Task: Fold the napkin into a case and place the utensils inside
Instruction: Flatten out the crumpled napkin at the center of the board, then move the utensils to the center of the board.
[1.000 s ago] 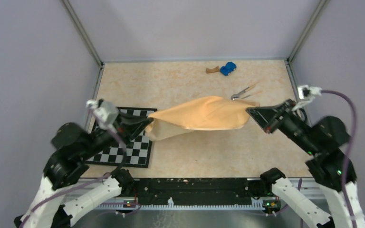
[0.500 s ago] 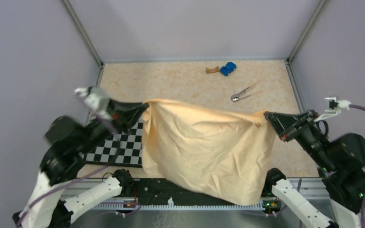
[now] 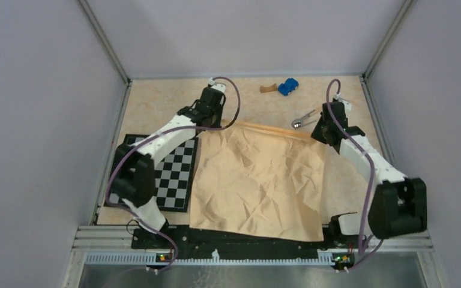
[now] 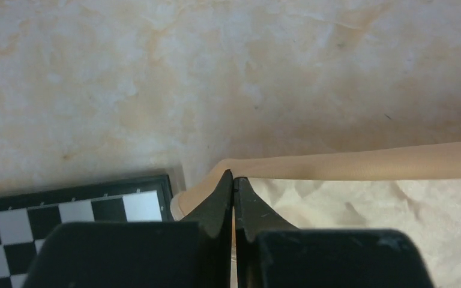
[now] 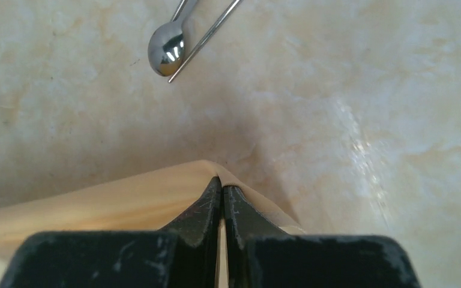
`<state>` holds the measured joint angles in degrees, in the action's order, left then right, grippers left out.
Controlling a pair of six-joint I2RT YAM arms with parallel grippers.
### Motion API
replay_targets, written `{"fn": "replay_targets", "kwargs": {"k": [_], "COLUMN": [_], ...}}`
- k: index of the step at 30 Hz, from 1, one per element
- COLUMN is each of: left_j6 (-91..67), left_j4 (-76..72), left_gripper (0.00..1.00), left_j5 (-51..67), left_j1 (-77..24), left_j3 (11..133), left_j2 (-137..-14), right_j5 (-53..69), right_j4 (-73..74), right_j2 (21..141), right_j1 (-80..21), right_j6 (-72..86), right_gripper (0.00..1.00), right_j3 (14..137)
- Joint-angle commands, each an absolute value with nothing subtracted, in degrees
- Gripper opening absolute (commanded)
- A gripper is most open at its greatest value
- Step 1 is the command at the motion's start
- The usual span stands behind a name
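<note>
Black left hand clamped shut on napkin at far-left corner, right hand likewise at far-right corner. Cloth hangs spread, creased, far edge still held above bench beside mat. Just beyond right hand lie utensils; count unclear.

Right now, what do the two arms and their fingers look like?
Both the left arm and the right arm have white links with black joints. A purple cable runs along each. The fingers are black, tapering to thin tips.
</note>
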<state>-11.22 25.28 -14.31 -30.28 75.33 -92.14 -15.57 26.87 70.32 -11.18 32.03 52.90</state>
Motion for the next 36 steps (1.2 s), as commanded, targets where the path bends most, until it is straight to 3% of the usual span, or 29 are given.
{"fn": "replay_targets", "kwargs": {"k": [1, 7, 11, 12, 17, 22, 34, 36], "left_j6": [-6.48, -5.33, -6.03, -6.24, -6.52, -7.33, -9.30, -9.49], "left_j4": [19.27, 31.06, 28.25, 26.89, 23.89, 24.66, 27.45, 28.15], "left_gripper": [0.00, 0.00, 0.00, 0.00, 0.00, 0.00, 0.01, 0.12], "left_j5": [-16.71, -15.87, -13.54, -13.10, -9.03, -8.44, -7.33, -7.03], "left_j1": [-27.42, -26.50, -26.25, -26.21, -26.27, -26.22, -26.22, -26.23], "left_j3": [85.40, 103.13, 97.89, 95.91, 91.64, 92.17, 97.83, 99.34], "left_j2": [-106.37, -124.34, -122.46, -121.36, -118.83, -119.09, -119.52, -119.61], "right_j5": [-2.32, 10.80, 14.98, 15.31, 11.90, 6.61, 10.75, 12.39], "right_j4": [11.53, 19.01, 19.02, 18.37, 19.76, 20.84, 14.64, 12.92], "right_j2": [86.19, 106.11, 108.38, 108.22, 107.95, 107.45, 111.73, 113.06], "right_j1": [-6.45, -6.15, -6.15, -6.16, -5.33, -2.01, 3.60, 3.60], "right_j6": [25.05, 19.21, 18.90, 19.16, 20.06, 21.37, 20.84, 21.87], "right_gripper": [0.00, 0.00, 0.00, 0.05, 0.56, 0.78, 0.81, 0.81], "right_j3": [57.63, 72.51, 72.90, 72.57, 75.34, 75.69, 75.70, 75.68]}}
